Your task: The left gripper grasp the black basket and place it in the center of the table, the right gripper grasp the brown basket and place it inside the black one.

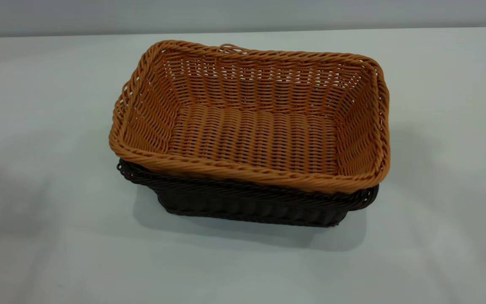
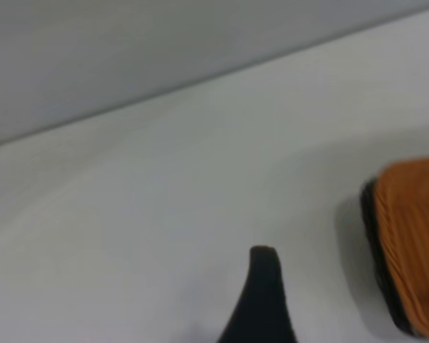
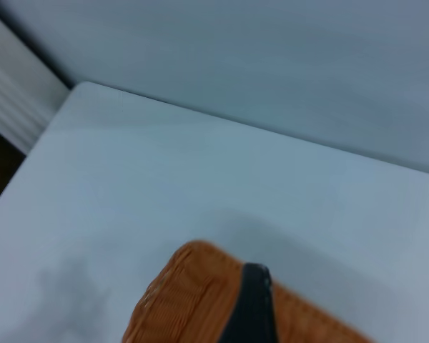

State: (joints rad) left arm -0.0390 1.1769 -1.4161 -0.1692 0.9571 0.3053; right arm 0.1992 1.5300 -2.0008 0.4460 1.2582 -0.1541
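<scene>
On the wide pale grey table point(image 1: 36, 126), bare all round, the orange-brown woven basket point(image 1: 251, 126) nests inside the black-brown woven basket point(image 1: 251, 207); the claws' state cannot be told.

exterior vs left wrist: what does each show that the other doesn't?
Only the exterior view: the whole brown basket with its open woven inside and the small loop on the far rim, nested in the black basket, whose front wall and rim show below it. No arm appears.

Only the left wrist view: one dark finger of the left gripper over bare table, apart from the baskets.

Both: the pale table and the nested pair, with the black rim under the brown one.
</scene>
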